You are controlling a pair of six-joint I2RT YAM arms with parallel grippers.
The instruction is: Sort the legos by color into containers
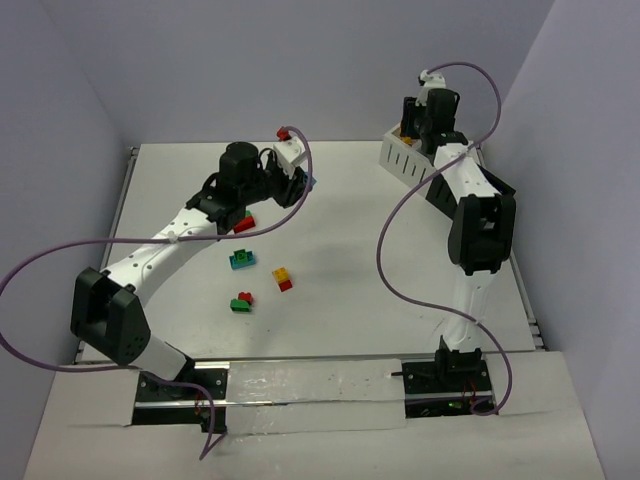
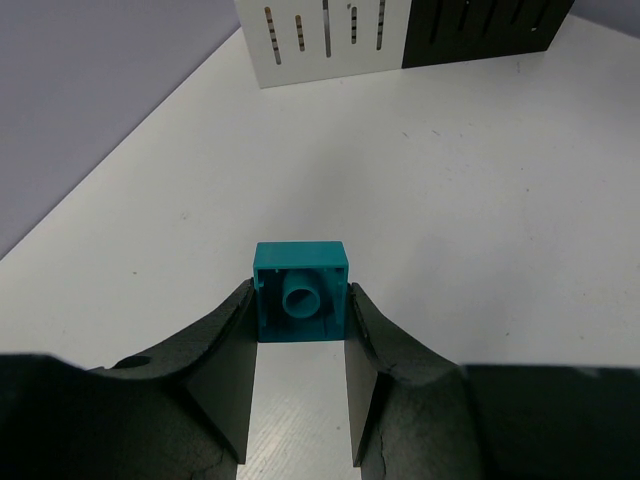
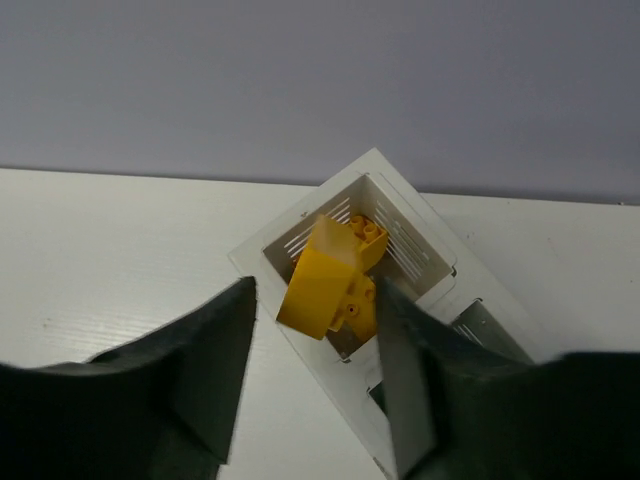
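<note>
Teal lego [image 2: 300, 292]: square, hollow underside showing, round central tube.

Left arm [image 1: 150, 255] bent with its elbow out at 9 o'clock, reaching toward 1 o'clock, left gripper [image 2: 300, 300] clamped on a teal brick [image 2: 300, 262], right arm [image 1: 470, 190] stretched toward 12 o'clock, right gripper [image 3: 315, 292] angled downward, jaws parted.

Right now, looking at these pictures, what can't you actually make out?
- Right wrist view: yellow brick, blurred between the jaws; gripped or dropping, unclear.
- Left wrist view: white bin and black bin cut off by the top edge; contents unseen.
- Top view: right arm hides most of that row; how many stand there, unclear.
</note>
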